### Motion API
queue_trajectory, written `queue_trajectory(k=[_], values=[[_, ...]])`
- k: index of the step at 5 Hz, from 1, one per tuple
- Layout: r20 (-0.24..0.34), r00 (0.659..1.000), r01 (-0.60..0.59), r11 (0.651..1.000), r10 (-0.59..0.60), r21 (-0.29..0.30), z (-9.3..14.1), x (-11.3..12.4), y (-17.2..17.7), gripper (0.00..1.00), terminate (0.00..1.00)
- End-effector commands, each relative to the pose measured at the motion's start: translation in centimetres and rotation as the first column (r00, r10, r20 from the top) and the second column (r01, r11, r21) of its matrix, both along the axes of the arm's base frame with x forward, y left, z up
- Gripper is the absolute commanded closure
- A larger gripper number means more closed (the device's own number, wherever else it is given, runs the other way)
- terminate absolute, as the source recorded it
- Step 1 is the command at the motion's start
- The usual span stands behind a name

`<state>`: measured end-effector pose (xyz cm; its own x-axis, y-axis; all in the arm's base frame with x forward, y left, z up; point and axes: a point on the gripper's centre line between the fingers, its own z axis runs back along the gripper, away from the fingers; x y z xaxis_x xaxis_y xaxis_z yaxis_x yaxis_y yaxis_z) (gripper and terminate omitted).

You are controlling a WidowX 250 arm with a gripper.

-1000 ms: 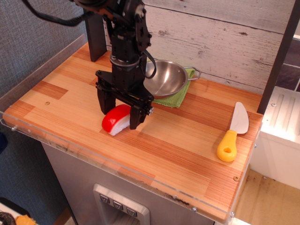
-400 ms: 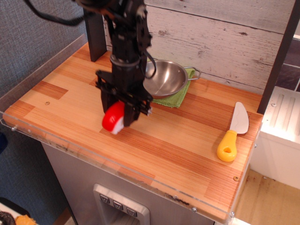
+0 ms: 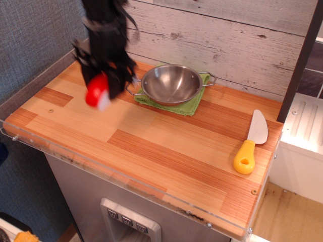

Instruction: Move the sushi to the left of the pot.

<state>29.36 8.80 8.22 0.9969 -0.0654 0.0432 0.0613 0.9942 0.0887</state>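
Gripper (image 3: 101,93) and sushi (image 3: 97,92) have travelled up and to the left since the earlier frames, away from the front-centre of the board and off its surface. The arm is showing motion blur. The gripper is clamping the sushi between its dark fingers; the red top is facing the camera, with a sliver of white rice showing at the lower edge. The sushi is hanging in the air above the back-left part of the table (image 3: 166,151), left of the pot (image 3: 171,84) and apart from it. The pot is sitting upright on the green cloth (image 3: 190,106), now fully uncovered, its near wire handle pointing toward the gripper. The knife (image 3: 251,143) is lying at the right side, yellow handle toward the front edge, well apart from everything else.
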Motion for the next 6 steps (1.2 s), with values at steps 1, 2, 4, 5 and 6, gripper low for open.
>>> queue_trajectory(k=[1,2,4,5,6], values=[[0.061,0.996,-0.067,0.998,0.068,-0.013,-2.0,4.2,4.6,1.0,0.0],[0.075,0.995,-0.071,0.997,0.071,-0.011,-2.7,6.7,5.0,1.0,0.0],[0.044,0.998,-0.053,0.999,0.054,-0.012,-4.3,9.4,5.0,1.0,0.0],[0.019,0.999,-0.044,0.999,0.044,-0.017,-4.6,9.4,4.6,0.0,0.0],[0.026,0.999,-0.039,0.999,0.039,-0.014,-3.6,9.0,4.5,0.0,0.0]])
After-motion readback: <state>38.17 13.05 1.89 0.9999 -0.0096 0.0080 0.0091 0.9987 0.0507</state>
